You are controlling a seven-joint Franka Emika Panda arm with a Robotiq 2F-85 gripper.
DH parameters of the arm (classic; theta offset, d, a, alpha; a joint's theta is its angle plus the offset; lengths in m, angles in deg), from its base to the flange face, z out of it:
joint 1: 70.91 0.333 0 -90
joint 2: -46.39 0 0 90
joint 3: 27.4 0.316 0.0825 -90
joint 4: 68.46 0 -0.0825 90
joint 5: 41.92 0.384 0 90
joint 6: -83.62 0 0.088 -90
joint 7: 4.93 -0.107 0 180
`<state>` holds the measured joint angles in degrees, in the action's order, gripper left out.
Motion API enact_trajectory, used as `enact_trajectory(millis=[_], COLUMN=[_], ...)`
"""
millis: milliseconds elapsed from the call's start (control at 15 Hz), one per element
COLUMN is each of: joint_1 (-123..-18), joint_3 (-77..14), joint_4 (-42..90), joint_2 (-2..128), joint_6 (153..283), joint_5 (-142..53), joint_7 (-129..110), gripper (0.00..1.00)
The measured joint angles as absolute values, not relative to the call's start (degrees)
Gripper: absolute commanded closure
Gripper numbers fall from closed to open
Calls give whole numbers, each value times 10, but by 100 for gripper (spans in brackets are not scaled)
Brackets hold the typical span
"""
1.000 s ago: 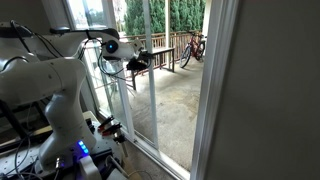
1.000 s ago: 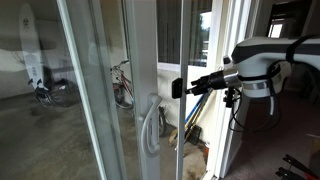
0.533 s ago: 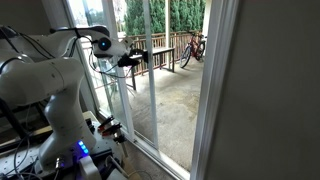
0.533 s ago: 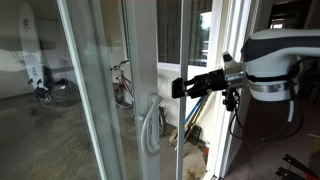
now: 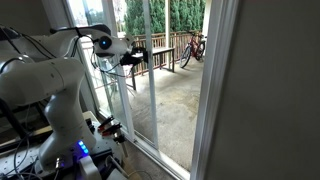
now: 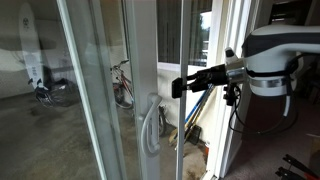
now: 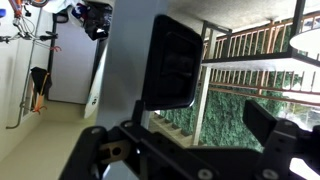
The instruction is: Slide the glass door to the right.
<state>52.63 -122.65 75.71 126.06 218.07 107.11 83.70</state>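
The glass door (image 6: pixel 95 95) is a tall clear panel with a slim white stile (image 6: pixel 143 60) that carries a black handle (image 6: pixel 150 130). In an exterior view the door's glass (image 5: pixel 180 100) stands just beyond my gripper (image 5: pixel 140 55). My gripper (image 6: pixel 178 87) is level and sits at the stile's edge, at the height of the handle. In the wrist view my gripper (image 7: pixel 225 95) is open and empty. One black finger pad (image 7: pixel 175 62) lies beside the pale stile (image 7: pixel 125 50), the other finger (image 7: pixel 275 125) is apart at the right, and the black handle, railing and hedge show between them.
The wide white door jamb (image 5: pixel 215 90) stands at the near side. A bicycle (image 5: pixel 193 47) and a wooden railing (image 5: pixel 172 45) are on the balcony outside. Cables and electronics (image 5: pixel 100 135) sit at the robot's base. Long tools (image 6: pixel 190 120) lean near the opening.
Over the last second my arm rose and the gripper levelled out and moved closer to the stile. Since half a second ago it has hardly moved. The door has not shifted.
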Motion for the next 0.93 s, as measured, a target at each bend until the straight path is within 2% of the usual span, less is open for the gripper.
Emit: enact_trajectory(millis=[67,133,800,933], joint_1=[523,521,520,517], joint_3=[-1226,-1226,-1224,-1222], joint_4=[757,757,759,758], joint_2=[1261,1261,1261,1261], joint_6=[2181,2179,2155,2152], joint_5=[1071,1071,1071,1071], joint_7=[837,837,837,837], gripper=[27,32,98,100])
